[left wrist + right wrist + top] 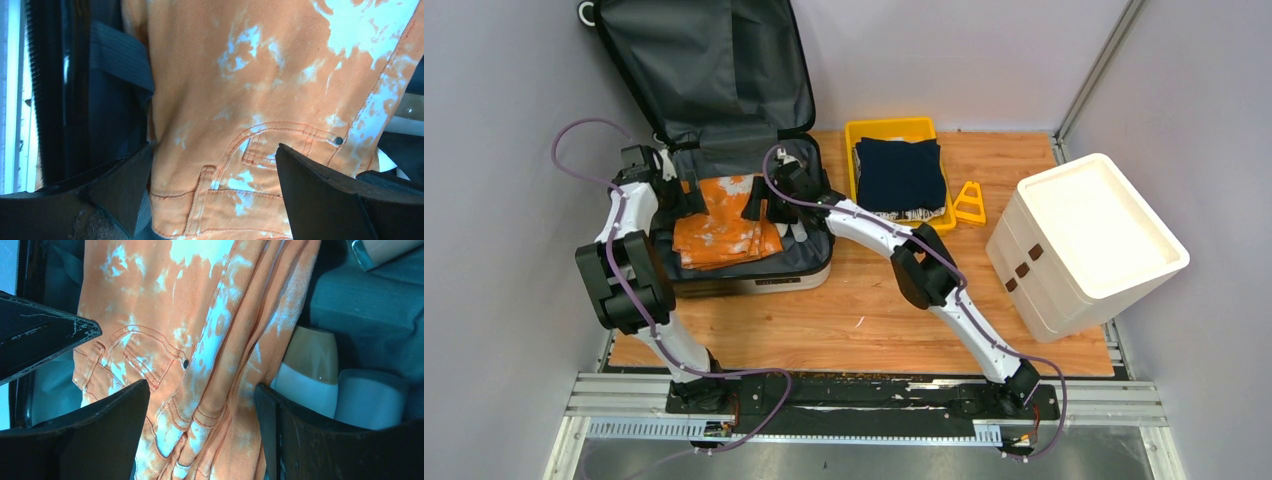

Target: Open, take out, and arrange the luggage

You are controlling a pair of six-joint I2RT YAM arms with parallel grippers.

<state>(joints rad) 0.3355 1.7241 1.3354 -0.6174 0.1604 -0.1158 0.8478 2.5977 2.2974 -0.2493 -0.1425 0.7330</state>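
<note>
Luggage beneath both spread jaws

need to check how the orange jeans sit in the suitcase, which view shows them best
Top external: it alone shows the whole folded orange jeans lying in the open luggage. The left wrist view shows only a close-up of pocket stitching; the right wrist view shows a pocket and folds, cropped.

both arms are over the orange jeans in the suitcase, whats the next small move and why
Probably lower the left fingers and right fingers and close them on the orange jeans: both pairs stand open over the cloth, which lies ungripped in the luggage.
</note>
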